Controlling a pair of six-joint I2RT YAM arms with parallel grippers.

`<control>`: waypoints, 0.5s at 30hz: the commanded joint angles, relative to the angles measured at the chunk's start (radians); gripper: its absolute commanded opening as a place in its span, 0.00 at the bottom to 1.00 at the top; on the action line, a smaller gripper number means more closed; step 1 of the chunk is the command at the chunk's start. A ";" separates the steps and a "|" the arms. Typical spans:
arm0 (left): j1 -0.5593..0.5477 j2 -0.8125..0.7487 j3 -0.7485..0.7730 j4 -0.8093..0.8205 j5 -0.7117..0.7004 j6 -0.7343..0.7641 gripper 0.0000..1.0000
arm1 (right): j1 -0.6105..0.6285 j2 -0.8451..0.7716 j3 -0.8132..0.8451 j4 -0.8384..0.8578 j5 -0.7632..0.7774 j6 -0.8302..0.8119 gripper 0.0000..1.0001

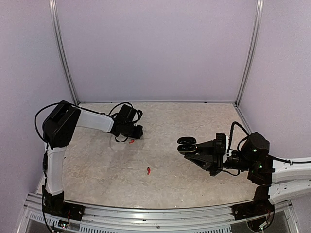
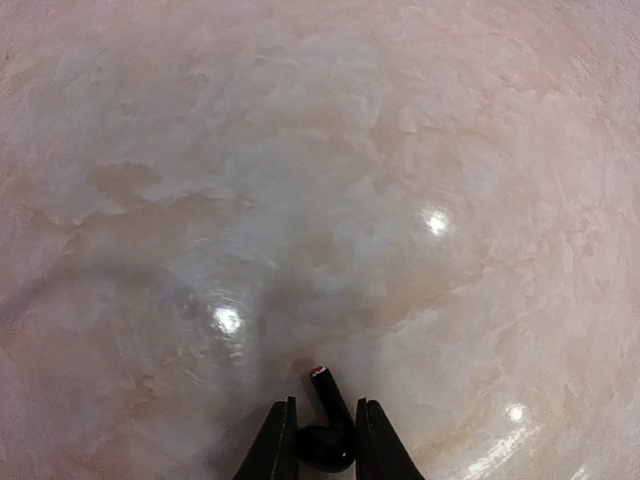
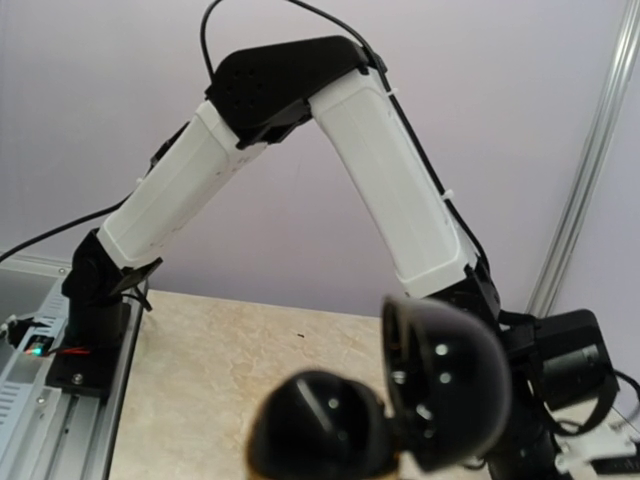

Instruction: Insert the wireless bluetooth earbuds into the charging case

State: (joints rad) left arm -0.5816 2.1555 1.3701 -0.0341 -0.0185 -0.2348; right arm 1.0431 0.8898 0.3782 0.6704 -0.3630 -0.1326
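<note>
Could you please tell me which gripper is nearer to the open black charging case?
Right. The right gripper holds the case; the left gripper is far across the table, gripping an earbud.

Lost part of the black earbud and most of the left gripper to the bottom edge, caught the charging case blurred and cropped.
</note>
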 commanded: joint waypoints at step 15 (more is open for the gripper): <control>-0.252 -0.277 -0.418 -0.089 0.079 0.035 0.17 | -0.006 -0.031 -0.011 0.005 -0.012 0.007 0.00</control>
State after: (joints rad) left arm -0.8028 1.9560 1.0908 -0.0246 0.0772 -0.1921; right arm 1.0431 0.8616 0.3782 0.6540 -0.3641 -0.1326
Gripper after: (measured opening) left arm 0.174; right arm 0.227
